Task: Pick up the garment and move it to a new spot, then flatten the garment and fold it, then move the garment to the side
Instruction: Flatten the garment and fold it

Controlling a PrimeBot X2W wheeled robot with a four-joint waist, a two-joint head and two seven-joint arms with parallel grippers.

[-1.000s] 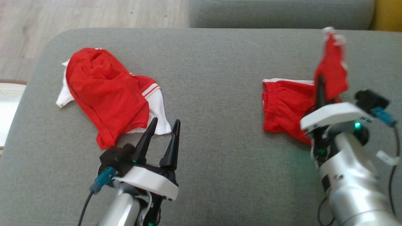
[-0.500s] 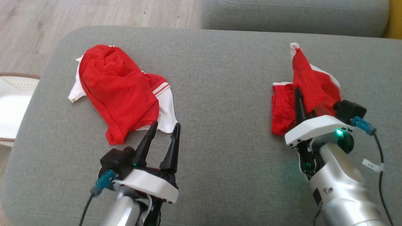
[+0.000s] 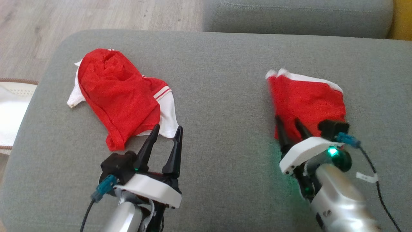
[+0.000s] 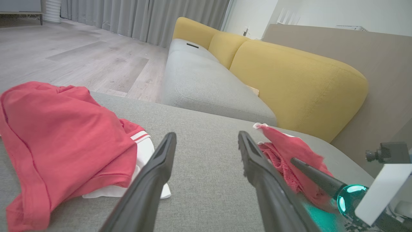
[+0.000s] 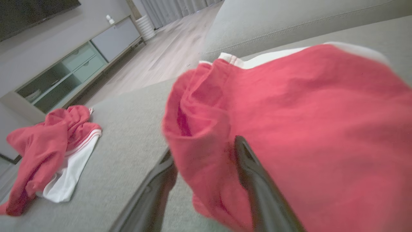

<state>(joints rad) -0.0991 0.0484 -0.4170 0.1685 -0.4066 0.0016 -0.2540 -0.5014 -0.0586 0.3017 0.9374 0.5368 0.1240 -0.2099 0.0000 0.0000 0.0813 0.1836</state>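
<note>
The garment (image 3: 305,96), red shorts with white trim, lies partly folded on the right of the grey cushion (image 3: 222,80). My right gripper (image 3: 290,128) is at its near edge, jaws apart. In the right wrist view the red cloth (image 5: 289,112) drapes over and between the fingers (image 5: 251,170) of that gripper (image 5: 204,148), unpinched. My left gripper (image 3: 168,129) stands open and empty on the cushion, just short of a second red and white garment (image 3: 116,93). In the left wrist view the left gripper (image 4: 206,135) has the shorts (image 4: 283,148) to its right.
The second red garment (image 4: 64,135) lies crumpled at the cushion's left. Beyond the cushion is a grey sofa seat (image 3: 296,14) with yellow back cushions (image 4: 289,80). Wooden floor (image 3: 64,16) lies at the far left, with a white object (image 3: 9,109) beside the cushion's left edge.
My right gripper has opened and let go of the lifted part of the shorts, which is falling folded over the rest. The right arm drew back towards me. The left arm stayed put.
</note>
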